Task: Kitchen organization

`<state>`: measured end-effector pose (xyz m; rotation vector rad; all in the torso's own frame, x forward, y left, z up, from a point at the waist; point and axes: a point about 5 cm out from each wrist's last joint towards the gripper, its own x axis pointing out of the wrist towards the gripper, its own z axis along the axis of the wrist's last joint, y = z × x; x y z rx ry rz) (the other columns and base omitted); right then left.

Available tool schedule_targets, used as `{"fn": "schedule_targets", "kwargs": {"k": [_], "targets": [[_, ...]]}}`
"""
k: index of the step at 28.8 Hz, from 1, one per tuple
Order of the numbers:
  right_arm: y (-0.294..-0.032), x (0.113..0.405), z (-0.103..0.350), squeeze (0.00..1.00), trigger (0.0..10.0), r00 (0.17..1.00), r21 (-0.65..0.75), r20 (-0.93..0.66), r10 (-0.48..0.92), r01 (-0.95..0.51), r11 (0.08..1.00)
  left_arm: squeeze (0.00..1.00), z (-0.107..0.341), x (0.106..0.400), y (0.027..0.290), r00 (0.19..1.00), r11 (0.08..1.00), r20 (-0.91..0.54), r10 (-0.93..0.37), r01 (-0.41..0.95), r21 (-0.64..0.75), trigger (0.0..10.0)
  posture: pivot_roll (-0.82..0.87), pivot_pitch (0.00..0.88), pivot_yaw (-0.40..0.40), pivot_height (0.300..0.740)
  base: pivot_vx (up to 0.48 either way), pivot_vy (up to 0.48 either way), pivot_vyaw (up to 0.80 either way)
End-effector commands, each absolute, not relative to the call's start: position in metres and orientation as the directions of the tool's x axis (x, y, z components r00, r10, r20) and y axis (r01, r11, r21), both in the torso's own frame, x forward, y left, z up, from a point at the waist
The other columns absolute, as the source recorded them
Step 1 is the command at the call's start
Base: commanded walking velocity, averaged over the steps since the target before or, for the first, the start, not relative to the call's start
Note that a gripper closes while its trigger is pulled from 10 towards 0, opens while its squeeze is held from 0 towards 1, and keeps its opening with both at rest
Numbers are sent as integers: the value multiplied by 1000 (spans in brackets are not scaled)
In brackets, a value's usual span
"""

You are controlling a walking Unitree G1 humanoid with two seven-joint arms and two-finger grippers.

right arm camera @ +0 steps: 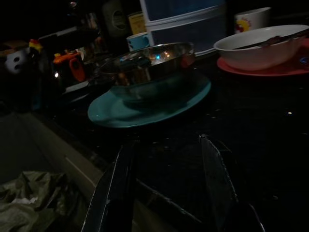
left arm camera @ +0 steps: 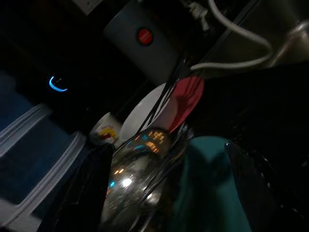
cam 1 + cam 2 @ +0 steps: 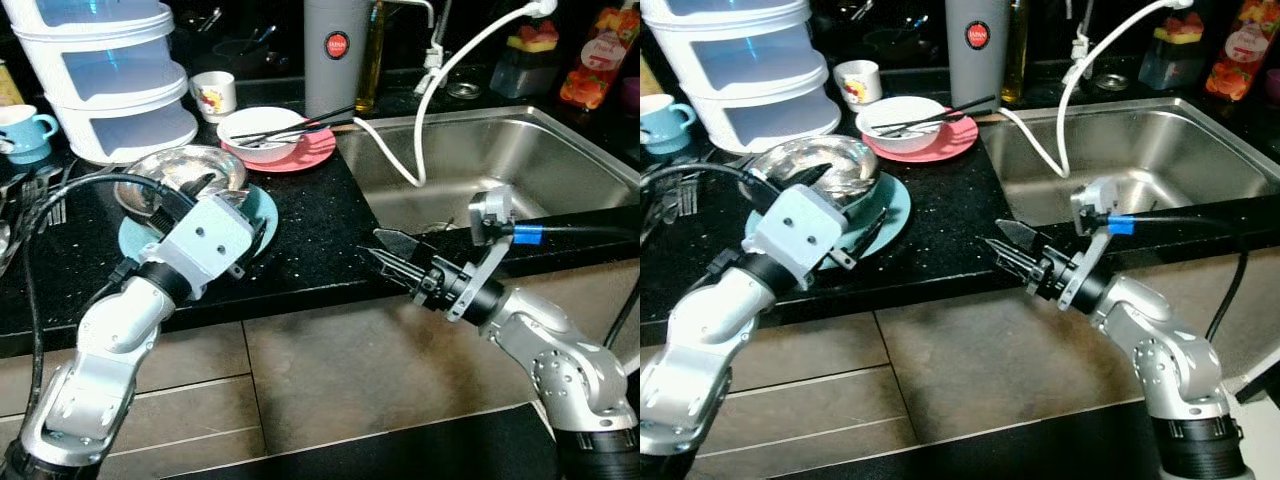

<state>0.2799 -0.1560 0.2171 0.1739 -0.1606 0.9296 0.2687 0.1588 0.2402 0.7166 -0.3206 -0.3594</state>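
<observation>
The black bench carries everything I must sort. On it, left of the sink, the steel bowl sits on the teal plate. My left pincer straddles the bowl's rim, fingers apart, gripping nothing. My right pincer hovers released at the bench edge. A slanted lift could drag the plate along or tip the bowl; farther back, the chopsticks could roll off their white bowl.
</observation>
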Motion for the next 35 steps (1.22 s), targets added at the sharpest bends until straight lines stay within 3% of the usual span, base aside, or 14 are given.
{"fn": "schedule_targets", "kwargs": {"k": [1, 15, 27, 28, 29, 30, 31, 35], "targets": [[-156, 278, 219, 0, 10000, 584, 69, 205, 785, -809, 584, 0, 240, 269, 161, 890, 678, 150, -431, 209, 705, 10000, 87, 0, 39, 740, 0, 0, 0], [-150, 278, 220, 0, 10000, 591, 69, 198, 782, -804, 591, 0, 229, 270, 168, 903, 622, 116, -413, 187, 760, 10000, 81, 0, 31, 740, 0, 0, 0], [-142, 274, 225, 0, 10000, 582, 91, 228, 780, -811, 578, 0, 228, 288, 164, 885, 610, 128, -448, 198, 767, 10000, 46, 0, 34, 740, 0, 0, 0], [-143, 274, 226, 0, 10000, 587, 88, 224, 778, -807, 583, 0, 229, 290, 163, 881, 609, 133, -454, 198, 768, 7176, 43, 0, 33, 740, 0, 0, 0], [-143, 274, 226, 0, 10000, 587, 88, 224, 778, -807, 583, 0, 229, 290, 163, 881, 609, 133, -454, 198, 768, 7176, 43, 0, 33, 740, 0, 0, 0], [-144, 274, 226, 0, 10000, 589, 88, 224, 777, -806, 585, 0, 230, 291, 162, 877, 610, 138, -461, 199, 767, 2902, 42, 0, 33, 740, 0, 0, 0], [-144, 274, 226, 0, 10000, 591, 87, 223, 775, -804, 588, 0, 230, 292, 160, 872, 611, 142, -468, 204, 765, 0, 40, 0, 33, 740, 0, 0, 0], [-144, 274, 227, 0, 10000, 591, 83, 221, 776, -804, 589, 0, 230, 293, 153, 859, 613, 150, -489, 216, 760, 0, 38, 0, 33, 740, 0, 0, 0]]}}
